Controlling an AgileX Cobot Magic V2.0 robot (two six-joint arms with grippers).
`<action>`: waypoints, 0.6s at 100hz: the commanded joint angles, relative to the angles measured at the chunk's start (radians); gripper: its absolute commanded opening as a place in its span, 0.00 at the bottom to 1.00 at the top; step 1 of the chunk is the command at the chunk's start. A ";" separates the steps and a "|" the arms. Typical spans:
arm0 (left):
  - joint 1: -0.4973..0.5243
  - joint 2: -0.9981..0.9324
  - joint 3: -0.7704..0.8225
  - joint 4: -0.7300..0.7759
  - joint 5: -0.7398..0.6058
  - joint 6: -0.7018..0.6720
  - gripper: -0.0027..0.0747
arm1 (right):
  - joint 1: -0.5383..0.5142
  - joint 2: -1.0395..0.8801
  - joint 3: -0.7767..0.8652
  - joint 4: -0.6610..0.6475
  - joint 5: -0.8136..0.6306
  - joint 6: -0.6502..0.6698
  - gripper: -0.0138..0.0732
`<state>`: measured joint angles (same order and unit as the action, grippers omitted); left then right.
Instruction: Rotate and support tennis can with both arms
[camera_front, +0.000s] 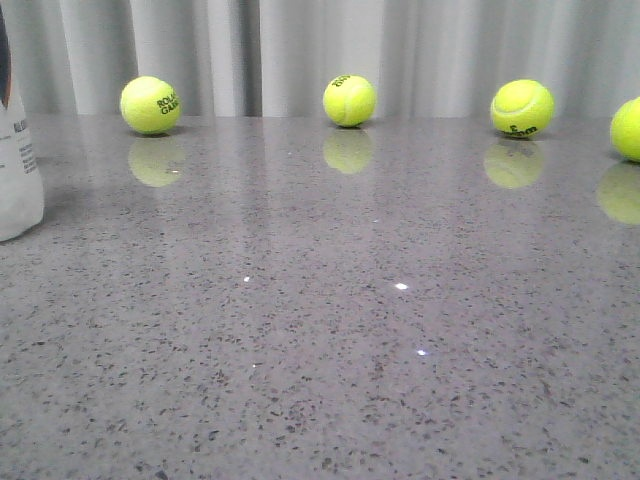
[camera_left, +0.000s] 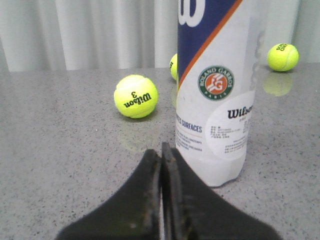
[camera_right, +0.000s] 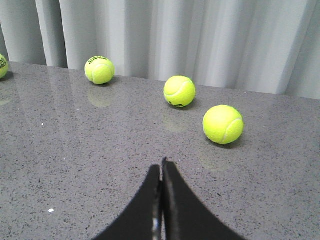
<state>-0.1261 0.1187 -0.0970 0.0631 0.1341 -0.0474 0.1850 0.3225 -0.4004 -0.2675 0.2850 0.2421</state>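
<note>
The tennis can (camera_left: 215, 90) stands upright on the grey table, with a white-and-navy Wilson label, an orange stripe and a round green-orange emblem. In the front view only a strip of its side shows at the far left. My left gripper (camera_left: 161, 152) is shut and empty, its tips just short of the can's base and a little to one side. My right gripper (camera_right: 162, 167) is shut and empty over bare table, away from the can. Neither gripper shows in the front view.
Several yellow-green tennis balls lie along the back of the table by the grey curtain (camera_front: 320, 50): one at the left (camera_front: 150, 104), one in the middle (camera_front: 350, 100), two at the right (camera_front: 522, 108). A Wilson ball (camera_left: 135, 96) lies beside the can.
</note>
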 joint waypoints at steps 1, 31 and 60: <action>0.005 -0.042 0.011 0.010 -0.083 -0.024 0.01 | -0.004 0.005 -0.023 -0.012 -0.072 -0.003 0.08; 0.088 -0.162 0.142 -0.006 -0.109 -0.024 0.01 | -0.004 0.005 -0.023 -0.012 -0.073 -0.003 0.08; 0.102 -0.162 0.142 0.001 -0.171 -0.024 0.01 | -0.004 0.005 -0.023 -0.012 -0.071 -0.003 0.08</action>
<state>-0.0279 -0.0033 -0.0039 0.0683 0.0749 -0.0627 0.1850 0.3225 -0.4004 -0.2675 0.2850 0.2421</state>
